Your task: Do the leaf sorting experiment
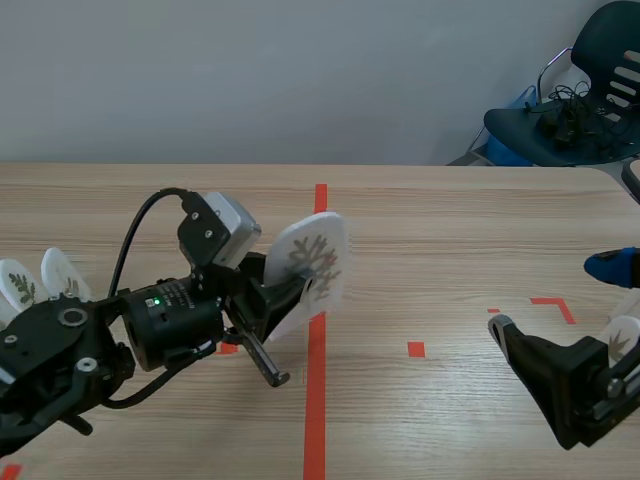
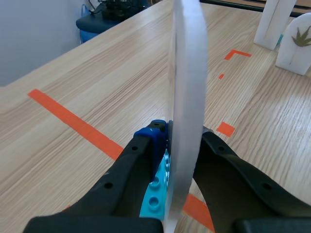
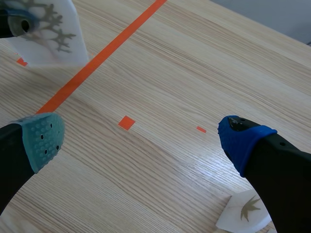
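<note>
Centre frame: my left gripper (image 1: 298, 290) pinches the leaf card (image 1: 318, 255) by its lower edge, above the red tape line (image 1: 316, 400) | lower right: my right gripper (image 3: 142, 140) spread, empty | risk: thin edge hold, card may pivot or slip.

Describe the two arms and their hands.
Both arms are black. The left arm carries a looping black cable, a green light and a grey camera block. The right hand has thick black fingers with one teal dotted pad and one blue pad.
</note>
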Controlling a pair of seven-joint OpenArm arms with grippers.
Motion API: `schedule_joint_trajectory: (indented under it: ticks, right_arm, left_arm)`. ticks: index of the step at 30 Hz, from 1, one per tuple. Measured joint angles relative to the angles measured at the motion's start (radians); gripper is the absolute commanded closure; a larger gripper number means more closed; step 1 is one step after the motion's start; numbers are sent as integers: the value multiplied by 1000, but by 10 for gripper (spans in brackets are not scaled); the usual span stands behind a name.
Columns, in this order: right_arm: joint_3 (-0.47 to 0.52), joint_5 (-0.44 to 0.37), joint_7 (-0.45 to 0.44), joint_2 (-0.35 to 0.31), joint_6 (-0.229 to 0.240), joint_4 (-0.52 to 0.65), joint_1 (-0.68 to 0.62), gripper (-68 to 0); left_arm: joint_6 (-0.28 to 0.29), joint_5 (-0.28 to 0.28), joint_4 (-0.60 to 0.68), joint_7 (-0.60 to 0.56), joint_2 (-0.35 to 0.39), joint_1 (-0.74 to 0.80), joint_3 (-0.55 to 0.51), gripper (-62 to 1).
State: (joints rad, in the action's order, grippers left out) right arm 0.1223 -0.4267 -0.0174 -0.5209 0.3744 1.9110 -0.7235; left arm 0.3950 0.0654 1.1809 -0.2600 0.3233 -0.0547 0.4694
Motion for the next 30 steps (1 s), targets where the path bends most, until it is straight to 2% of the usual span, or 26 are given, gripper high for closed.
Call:
schedule_joint_trajectory:
  ticks: [6,9,12,15,17,20,22,24,26,30]
  right_arm:
    - [0,0,0,0,0,0,0,-679]
    - [0,0,0,0,0,0,0,-679]
    - [0,0,0,0,0,0,0,-679]
    - [0,0,0,0,0,0,0,-679]
    - [0,0,0,0,0,0,0,-679]
    - [0,0,0,0,0,0,0,-679]
    - [0,0,0,0,0,0,0,-679]
    - [0,0,0,0,0,0,0,-679]
    - [0,0,0,0,0,0,0,-679]
    - [0,0,0,0,0,0,0,-679]
  left_arm:
    - [0,71,204,53,56,189,-161,-70]
    - [-1,148,274,63,65,289,-251,-70]
    - [-2,184,337,69,64,381,-342,-70]
    - [-10,190,385,69,64,457,-421,-70]
    - [-24,190,400,69,64,497,-468,-70]
    - [-87,220,398,69,61,545,-524,-70]
    - [-107,227,396,69,61,563,-551,-70]
    - [-105,233,386,69,61,567,-562,-70]
    - [-113,277,369,69,61,566,-559,-70]
    - [-173,291,313,68,33,551,-557,-70]
